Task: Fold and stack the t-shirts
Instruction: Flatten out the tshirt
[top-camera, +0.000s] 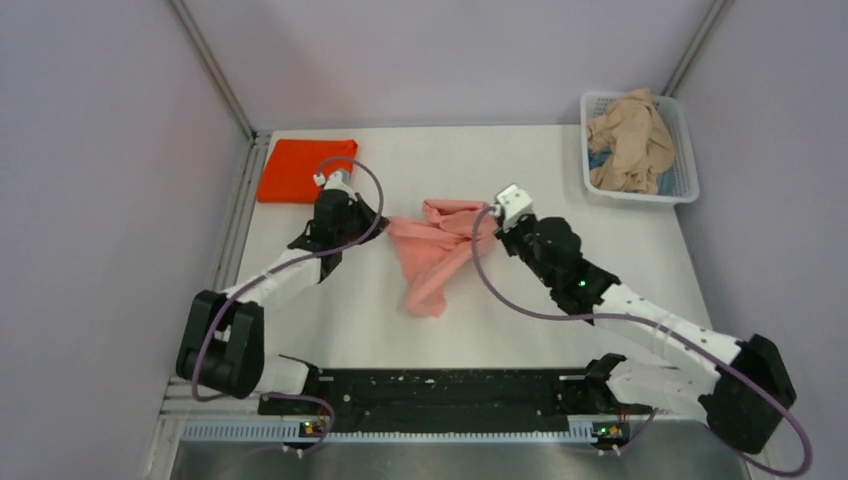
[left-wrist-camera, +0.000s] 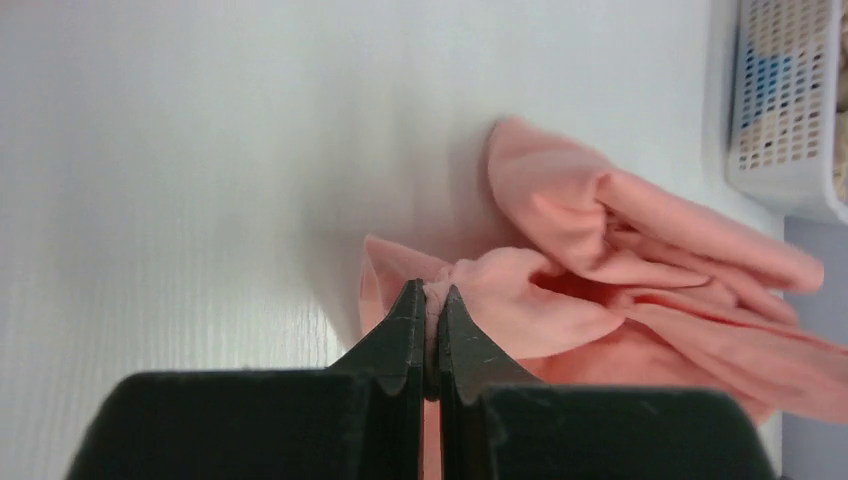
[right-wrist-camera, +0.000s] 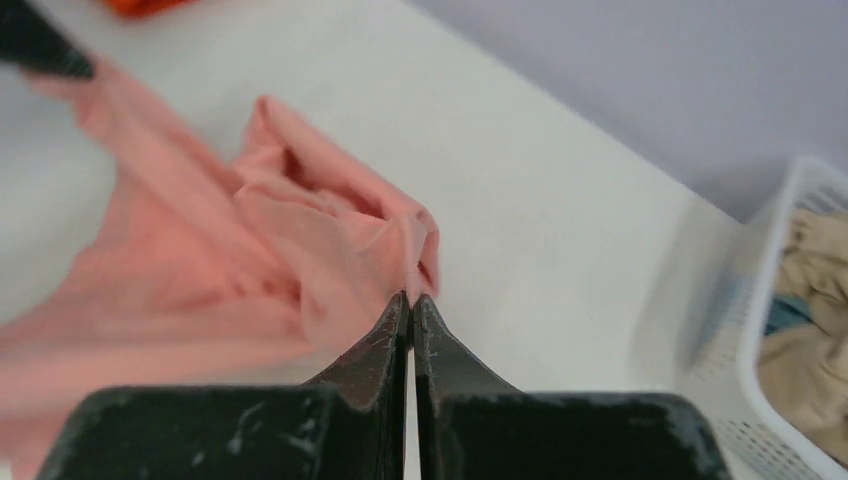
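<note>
A salmon-pink t-shirt (top-camera: 435, 255) lies crumpled mid-table, stretched between both grippers. My left gripper (top-camera: 383, 222) is at its left end and is shut on a bunched fold of that cloth (left-wrist-camera: 431, 293). The right gripper (top-camera: 492, 225) is at the shirt's right end, shut with a thin edge of the pink shirt (right-wrist-camera: 250, 250) pinched at its very tips (right-wrist-camera: 411, 300). A bright orange-red t-shirt (top-camera: 300, 170) lies folded flat at the far left corner. A beige-tan t-shirt (top-camera: 630, 140) sits heaped in the basket.
The white lattice basket (top-camera: 690, 160) stands at the far right corner, also seen in the left wrist view (left-wrist-camera: 770, 100) and the right wrist view (right-wrist-camera: 770, 300). Something blue shows under the beige cloth. Side walls close in the table on the left and right.
</note>
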